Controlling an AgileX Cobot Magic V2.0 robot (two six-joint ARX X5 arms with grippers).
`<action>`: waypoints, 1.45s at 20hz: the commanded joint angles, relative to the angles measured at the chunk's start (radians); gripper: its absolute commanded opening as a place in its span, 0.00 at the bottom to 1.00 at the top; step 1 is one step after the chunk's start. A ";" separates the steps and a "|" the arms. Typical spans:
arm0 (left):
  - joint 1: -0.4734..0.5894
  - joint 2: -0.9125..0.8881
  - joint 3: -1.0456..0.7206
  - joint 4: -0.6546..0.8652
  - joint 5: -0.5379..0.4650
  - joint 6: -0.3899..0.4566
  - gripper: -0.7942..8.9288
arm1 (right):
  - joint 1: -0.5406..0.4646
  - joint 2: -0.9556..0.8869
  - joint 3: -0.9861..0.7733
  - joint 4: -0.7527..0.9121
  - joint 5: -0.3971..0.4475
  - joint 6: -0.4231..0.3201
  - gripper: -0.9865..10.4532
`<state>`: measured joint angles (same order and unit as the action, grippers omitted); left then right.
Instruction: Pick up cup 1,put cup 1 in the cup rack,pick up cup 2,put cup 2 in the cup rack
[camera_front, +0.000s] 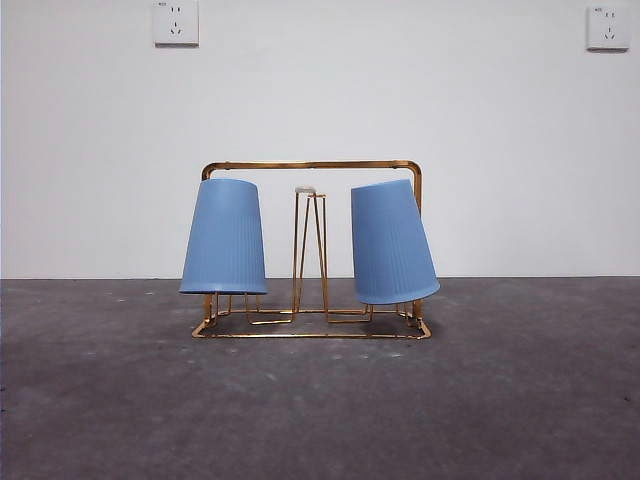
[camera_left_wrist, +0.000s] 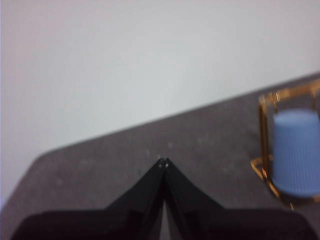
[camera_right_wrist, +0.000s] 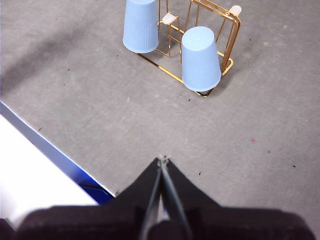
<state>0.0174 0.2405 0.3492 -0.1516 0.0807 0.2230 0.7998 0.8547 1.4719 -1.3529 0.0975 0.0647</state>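
- Cup rack (camera_front: 311, 250): thin gold-coloured metal wire, glossy. It has a rounded rectangular top frame, a flat rectangular base loop, and narrow upright prongs; the central prong carries a pale cap. It stands upright on the bench (camera_front: 320, 400), near the middle of the front view.
- Left cup (camera_front: 224, 237): light blue, matte, with fine vertical ribbing and a tapered conical shape. It is upside down over a prong at the rack's left end in the front view, leaning slightly, rim lowest.
- Right cup (camera_front: 392, 243): same blue ribbed form, upside down over a prong at the rack's right end, tilted more noticeably, its closed top leaning toward the rack's centre.
- Both cups are clear of the bench surface and apart from each other, with the capped prong between them.
- Bench: dark grey, rough and speckled in texture, with a blue edge strip (camera_right_wrist: 60, 155) seen in the right wrist view.
- Left claw (camera_left_wrist: 163, 161): black jaws pressed together tip to tip, holding nothing, well apart from the rack.
- Right claw (camera_right_wrist: 162, 159): black jaws closed to a point, empty, well apart from the rack.
- Wall (camera_front: 320, 100): plain white, smooth, with two sockets.
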 joint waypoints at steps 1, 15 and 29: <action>0.004 -0.064 -0.114 0.013 -0.003 -0.048 0.08 | 0.000 0.000 -0.003 -0.020 0.000 0.010 0.09; 0.005 -0.233 -0.341 -0.012 0.005 -0.193 0.08 | 0.000 0.001 -0.003 -0.020 0.000 0.010 0.09; 0.005 -0.218 -0.341 -0.012 0.005 -0.193 0.08 | -0.055 -0.020 -0.004 0.047 0.043 -0.069 0.09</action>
<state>0.0177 0.0242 0.0181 -0.1703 0.0845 0.0395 0.7464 0.8417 1.4696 -1.3220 0.1322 0.0238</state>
